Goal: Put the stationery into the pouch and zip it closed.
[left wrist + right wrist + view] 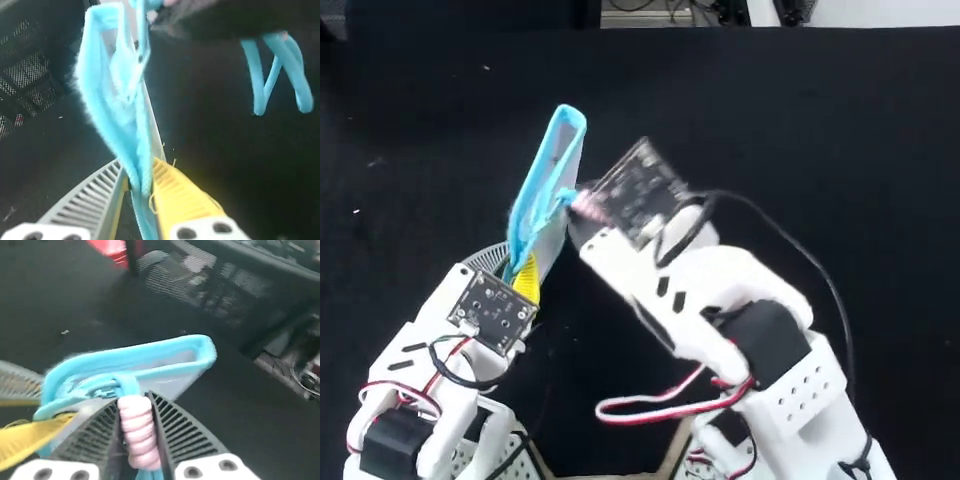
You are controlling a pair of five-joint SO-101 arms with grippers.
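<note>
The light blue pouch (552, 178) hangs lifted above the black table, standing on its end. My left gripper (525, 272) is shut on the pouch's lower end (122, 105), pinched between the grey finger (87, 200) and the yellow finger (182, 197). My right gripper (582, 207) is at the pouch's side, shut on a pink ribbed zipper pull (136, 432) tied to the zipper by a blue cord (125, 386). The pouch (150, 357) lies just beyond those fingers. A blue cord loop (280, 70) dangles under the right gripper. No loose stationery shows.
Black cloth (800, 130) covers the table around both arms. The right arm's black cable (790, 245) arcs beside it. Black mesh objects (200, 275) and a red item (107, 246) stand beyond the table's edge.
</note>
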